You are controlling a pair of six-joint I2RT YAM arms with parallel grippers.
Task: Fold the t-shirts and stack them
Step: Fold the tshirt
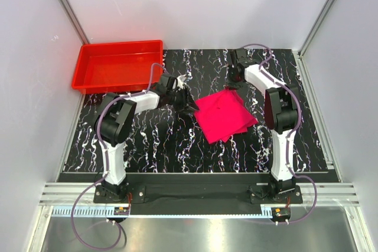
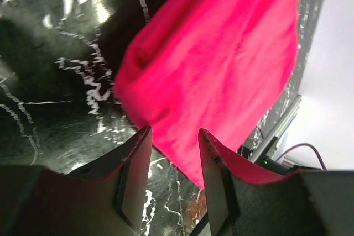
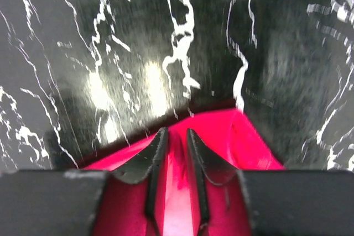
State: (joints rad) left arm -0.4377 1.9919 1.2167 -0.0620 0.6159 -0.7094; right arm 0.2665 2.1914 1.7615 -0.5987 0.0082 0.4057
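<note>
The magenta-pink t-shirt (image 1: 225,115) lies folded into a tilted square on the black marbled table. My left gripper (image 1: 188,105) hovers at the shirt's left edge. In the left wrist view the left gripper (image 2: 174,132) is open, and the shirt (image 2: 221,53) lies just beyond the fingertips with its near edge reaching between them. My right gripper (image 1: 235,79) is at the shirt's far corner. In the right wrist view the right gripper (image 3: 176,132) has its jaws nearly together, with a ridge of the pink cloth (image 3: 243,142) loose between them.
A rigid red tray (image 1: 80,69) stands at the back left, partly off the table's left edge. Grey walls enclose the back and sides. A metal rail (image 1: 313,104) runs along the table's right edge.
</note>
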